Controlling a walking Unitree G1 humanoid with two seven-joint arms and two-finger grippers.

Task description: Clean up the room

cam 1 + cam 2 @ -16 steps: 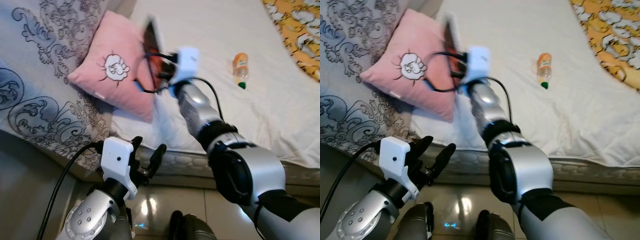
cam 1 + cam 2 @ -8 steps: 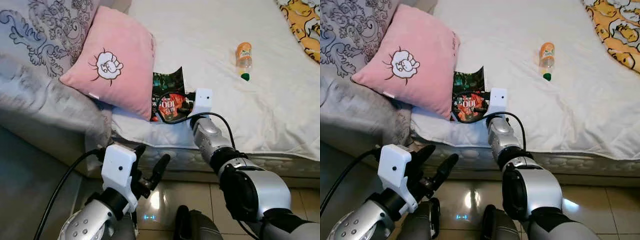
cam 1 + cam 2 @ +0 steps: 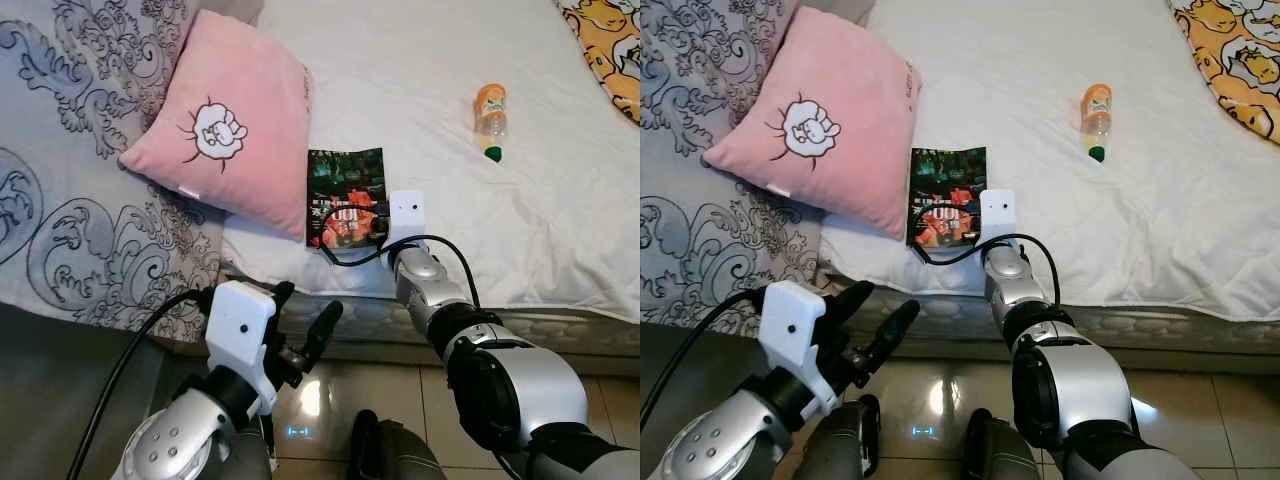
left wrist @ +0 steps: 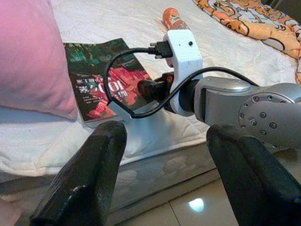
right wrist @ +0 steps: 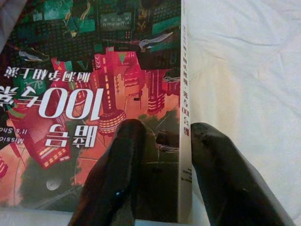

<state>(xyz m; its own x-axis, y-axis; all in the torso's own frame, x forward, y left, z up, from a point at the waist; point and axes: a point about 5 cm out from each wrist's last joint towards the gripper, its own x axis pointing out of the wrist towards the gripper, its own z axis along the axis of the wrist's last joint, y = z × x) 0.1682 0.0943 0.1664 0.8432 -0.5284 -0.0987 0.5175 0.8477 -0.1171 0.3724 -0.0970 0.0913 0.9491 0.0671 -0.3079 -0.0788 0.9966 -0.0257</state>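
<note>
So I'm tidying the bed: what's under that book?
The book lies flat on the white sheet by the pink pillow. Anything beneath its cover is hidden.

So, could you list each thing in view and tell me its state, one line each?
book: lying flat on the bed, cover up, closed
right end effector: fingers astride the book's near spine corner, slightly apart
left end effector: open, empty, raised before the bed edge
pink pillow: resting on the patterned quilt
bottle: lying on its side, cap on
</note>
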